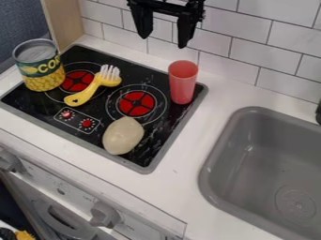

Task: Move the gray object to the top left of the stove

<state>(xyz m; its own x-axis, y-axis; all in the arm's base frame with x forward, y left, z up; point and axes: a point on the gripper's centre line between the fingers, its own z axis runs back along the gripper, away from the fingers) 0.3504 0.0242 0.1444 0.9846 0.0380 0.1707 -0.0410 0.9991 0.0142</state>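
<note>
The black two-finger gripper, cropped at the frame's top, has spread jaws, and the smooth, oval, beige-gray object, material unclear, lies left of centre.

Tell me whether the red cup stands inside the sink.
No, the red cup stands upright on the stovetop, outside the sink.

This is a kitchen, by the look of it a toy one. A black cooktop with red burners is set into a white counter, a gray sink with a round drain beside it. White tiles line the wall behind, and gray knobs stick out from the front below the cooktop.
</note>
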